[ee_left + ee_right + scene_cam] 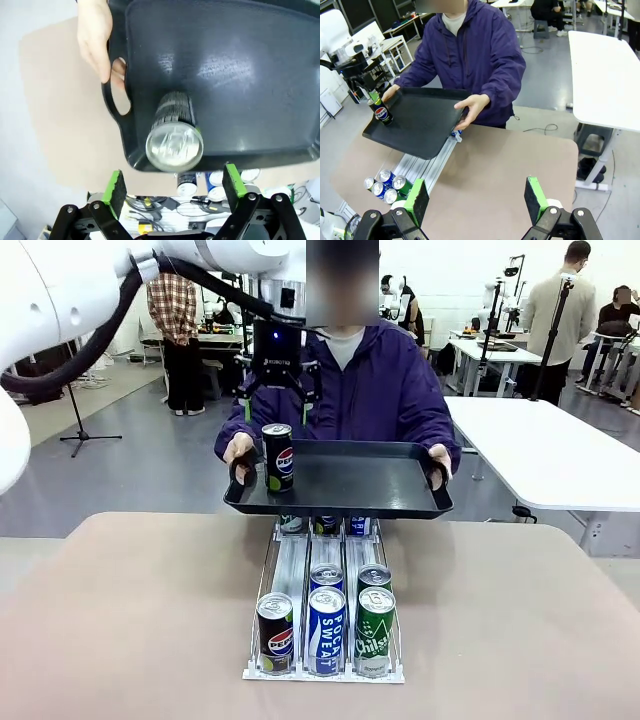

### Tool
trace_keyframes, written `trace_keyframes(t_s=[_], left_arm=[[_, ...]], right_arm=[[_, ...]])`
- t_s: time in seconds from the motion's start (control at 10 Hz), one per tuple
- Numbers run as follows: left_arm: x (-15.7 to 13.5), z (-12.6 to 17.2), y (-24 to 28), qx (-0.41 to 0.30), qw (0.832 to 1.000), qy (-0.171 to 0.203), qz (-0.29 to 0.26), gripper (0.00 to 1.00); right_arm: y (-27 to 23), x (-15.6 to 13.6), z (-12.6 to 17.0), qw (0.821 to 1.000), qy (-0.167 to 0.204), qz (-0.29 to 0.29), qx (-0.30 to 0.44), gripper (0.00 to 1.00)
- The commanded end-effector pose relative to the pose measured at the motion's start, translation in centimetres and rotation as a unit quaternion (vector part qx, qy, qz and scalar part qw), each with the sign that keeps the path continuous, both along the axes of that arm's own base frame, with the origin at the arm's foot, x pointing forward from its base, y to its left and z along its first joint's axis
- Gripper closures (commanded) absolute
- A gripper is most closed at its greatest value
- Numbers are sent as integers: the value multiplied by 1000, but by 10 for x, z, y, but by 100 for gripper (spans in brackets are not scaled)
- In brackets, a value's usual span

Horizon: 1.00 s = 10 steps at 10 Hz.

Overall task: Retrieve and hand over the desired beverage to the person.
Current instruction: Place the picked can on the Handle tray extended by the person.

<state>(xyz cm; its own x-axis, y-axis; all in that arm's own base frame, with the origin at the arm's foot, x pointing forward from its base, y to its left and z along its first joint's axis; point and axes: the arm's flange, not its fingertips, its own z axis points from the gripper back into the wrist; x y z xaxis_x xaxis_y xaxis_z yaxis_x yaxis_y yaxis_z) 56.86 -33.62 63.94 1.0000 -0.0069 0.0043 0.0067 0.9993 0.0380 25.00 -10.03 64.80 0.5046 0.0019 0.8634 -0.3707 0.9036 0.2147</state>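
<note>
A person is holding the tray (360, 475) level to take the can (277, 458), left gripper (279, 412) above and right gripper (477, 197) both spread wide, empty.

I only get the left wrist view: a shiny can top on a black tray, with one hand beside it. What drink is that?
Observer: The front view shows its label. It is a black Pepsi can, upright near the end of the tray on the robot's left.
Operator: Is the tray resting on something?
Observer: No. The person in the purple jacket holds it up off the table, with a second hand gripping the opposite end.
</note>
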Motion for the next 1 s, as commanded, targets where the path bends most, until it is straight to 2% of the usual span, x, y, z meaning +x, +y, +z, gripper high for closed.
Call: trace_keyframes(t_s=[0.0, 0.3, 0.5, 0.7, 0.8, 0.9], left_arm=[[-42, 33, 38, -9, 996, -47, -80, 0], [-105, 28, 100, -48, 985, -101, -132, 0], [-140, 9, 138, -64, 984, -114, -122, 0], [-168, -5, 165, -74, 985, -131, -90, 0], [-180, -3, 173, -72, 986, -130, -79, 0], [-183, -1, 178, -68, 986, -125, -91, 0]], right_arm=[[1, 2, -1, 1000, -1, 7, 5, 0], [1, 2, -1, 1000, -1, 7, 5, 0], [1, 2, -1, 1000, -1, 7, 5, 0], [1, 2, -1, 1000, -1, 7, 5, 0], [1, 2, -1, 1000, -1, 7, 5, 0], [1, 2, -1, 1000, -1, 7, 5, 0]])
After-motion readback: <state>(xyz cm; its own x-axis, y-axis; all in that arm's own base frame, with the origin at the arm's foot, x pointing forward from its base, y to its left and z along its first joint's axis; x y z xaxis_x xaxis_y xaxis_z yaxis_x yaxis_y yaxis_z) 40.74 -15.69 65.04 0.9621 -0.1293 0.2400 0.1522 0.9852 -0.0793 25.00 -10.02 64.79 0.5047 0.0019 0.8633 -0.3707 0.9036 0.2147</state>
